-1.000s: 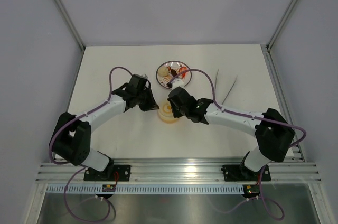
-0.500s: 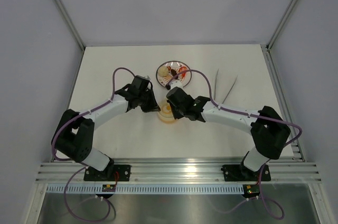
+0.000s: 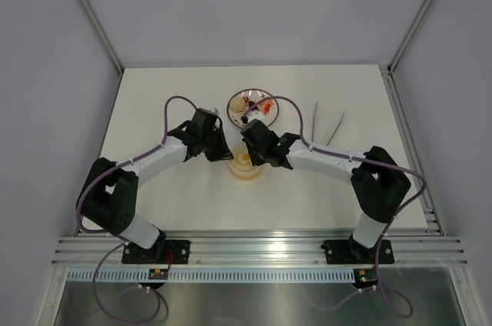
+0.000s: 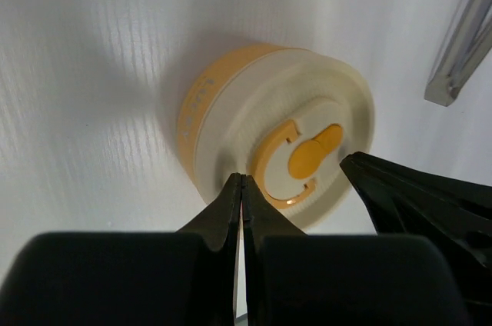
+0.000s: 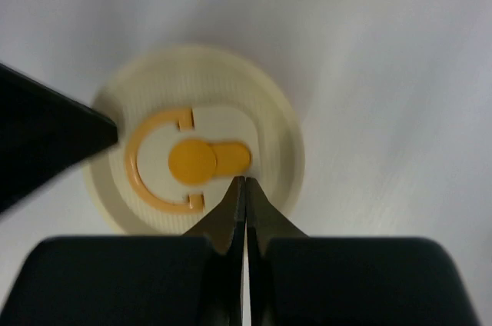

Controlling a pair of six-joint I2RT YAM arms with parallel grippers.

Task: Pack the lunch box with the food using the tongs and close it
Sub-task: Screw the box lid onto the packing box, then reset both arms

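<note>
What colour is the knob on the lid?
Orange-yellow knob on a cream lid; right wrist view shows it best.

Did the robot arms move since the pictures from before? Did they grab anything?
The right gripper slid a little toward the far side over the lunch box, and its arm swung inward. The left gripper barely shifted. Nothing was grabbed or let go. Both grippers stay shut, tips at the lid. The plate, the food and the tongs stayed put.

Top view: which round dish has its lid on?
The cream-yellow lunch box; the patterned plate behind it is uncovered, with food showing.
</note>
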